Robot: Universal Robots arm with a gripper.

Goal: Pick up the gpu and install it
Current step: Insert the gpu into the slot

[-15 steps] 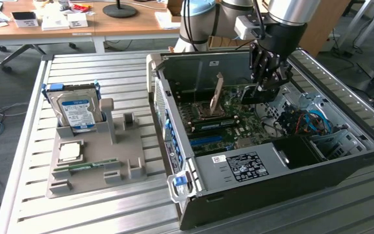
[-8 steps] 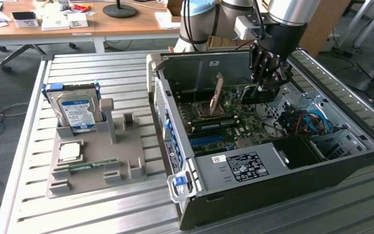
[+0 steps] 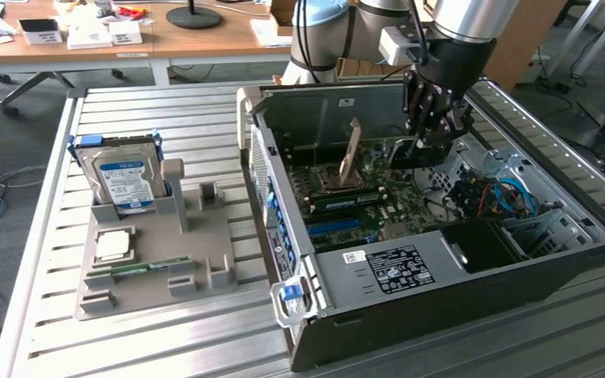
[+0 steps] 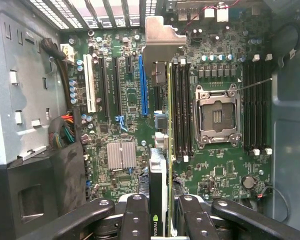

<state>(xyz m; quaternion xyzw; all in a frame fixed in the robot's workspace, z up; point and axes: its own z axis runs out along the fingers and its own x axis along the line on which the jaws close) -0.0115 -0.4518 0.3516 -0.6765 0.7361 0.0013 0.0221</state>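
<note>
Half sunk inside the open computer case (image 3: 444,311), hanging over the motherboard (image 4: 125,95). Gripping the gpu (image 4: 159,195) between closed fingers (image 4: 136,217), clamping its two flat faces and holding the card on edge. In the wrist view, presenting only a long thin edge, running between the blue expansion slot (image 4: 143,82) and the black memory slots (image 4: 182,107), just beside both. Pointing the silver bracket (image 4: 162,42) toward the vented rear wall (image 4: 90,10). Not showing whether the lower edge is touching the board. Leaving open board on the blue-slot side, out past the white slot (image 4: 91,82) and the finned heatsink (image 4: 121,155); crowding the memory slots and CPU socket (image 4: 217,117) on the other. Closing in the working room beyond the heatsink with a black drive cage (image 4: 45,195). Sitting well apart on the slatted worktop (image 3: 176,346), toward the exterior view's left: a grey holder (image 3: 166,291) carrying an upright hard drive (image 3: 126,177) and a flat processor chip (image 3: 113,246).
</note>
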